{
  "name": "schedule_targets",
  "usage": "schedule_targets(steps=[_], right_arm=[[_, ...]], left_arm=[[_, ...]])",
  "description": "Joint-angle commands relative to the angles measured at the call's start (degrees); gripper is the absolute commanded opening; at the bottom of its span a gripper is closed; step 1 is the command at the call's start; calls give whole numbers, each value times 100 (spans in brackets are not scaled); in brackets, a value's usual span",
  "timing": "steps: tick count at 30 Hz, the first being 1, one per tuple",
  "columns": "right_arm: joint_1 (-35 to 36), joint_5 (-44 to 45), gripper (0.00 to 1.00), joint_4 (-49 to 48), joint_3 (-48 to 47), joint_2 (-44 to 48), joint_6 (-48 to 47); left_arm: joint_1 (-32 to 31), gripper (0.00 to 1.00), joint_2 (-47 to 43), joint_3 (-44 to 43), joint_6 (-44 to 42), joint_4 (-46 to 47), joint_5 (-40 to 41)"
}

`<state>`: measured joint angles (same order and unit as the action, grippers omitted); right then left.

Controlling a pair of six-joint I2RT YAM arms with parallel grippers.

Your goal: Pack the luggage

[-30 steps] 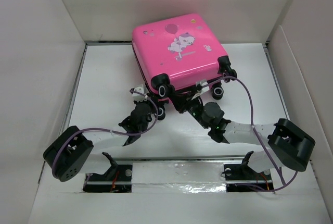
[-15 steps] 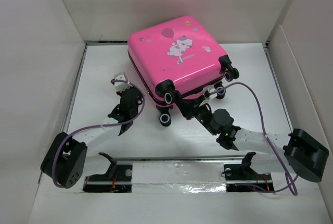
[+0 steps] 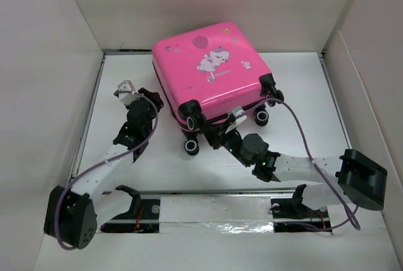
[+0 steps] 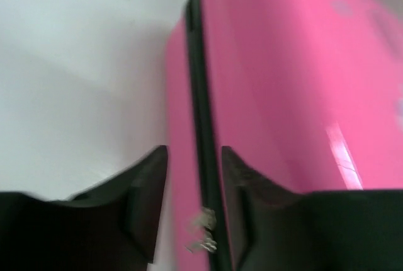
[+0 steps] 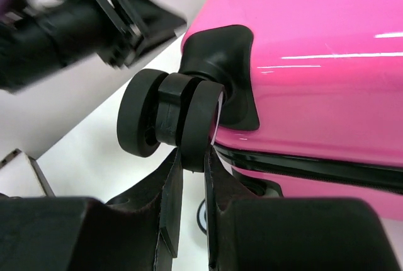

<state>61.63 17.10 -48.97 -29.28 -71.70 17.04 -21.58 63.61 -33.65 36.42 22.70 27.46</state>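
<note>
The luggage (image 3: 211,69) is a hot-pink hard-shell suitcase with a cartoon print. It lies flat and closed at the back middle of the table, wheels toward me. My left gripper (image 3: 150,98) is at its left side. In the left wrist view my left gripper (image 4: 194,152) is open astride the black zip seam (image 4: 196,82), with a zip pull (image 4: 204,233) between the fingers. My right gripper (image 3: 211,131) is at the near-left corner. In the right wrist view my right gripper (image 5: 194,157) is pinched on the lower rim of a black wheel (image 5: 170,123).
White walls (image 3: 50,63) box in the table on the left, back and right. Other black wheels (image 3: 261,118) stick out along the suitcase's near edge. The purple cable (image 3: 301,129) of the right arm loops by the near-right wheels.
The suitcase has slid toward me and to the left and turned a little. My left gripper has moved from its near-left corner up along its left side. My right gripper has followed the wheels.
</note>
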Motion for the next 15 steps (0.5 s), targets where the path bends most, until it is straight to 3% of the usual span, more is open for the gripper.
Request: schedule_targets(steps=[1, 6, 12, 13, 15], right_arm=[[884, -762, 0, -430, -912, -335, -121], [1466, -506, 0, -341, -1606, -967, -403], [2089, 248, 0, 297, -2011, -951, -561], [2151, 485, 22, 570, -2125, -934, -596], [2204, 1144, 48, 1185, -2538, -916, -614]], left_arm=[[-74, 39, -980, -475, 217, -309, -662], [75, 78, -2254, -897, 155, -1116, -1435], [75, 96, -2862, -1443, -284, -2128, -2122], [75, 99, -2950, -1443, -302, -2181, -2122], [75, 99, -3178, -1460, -399, -2365, -2131]])
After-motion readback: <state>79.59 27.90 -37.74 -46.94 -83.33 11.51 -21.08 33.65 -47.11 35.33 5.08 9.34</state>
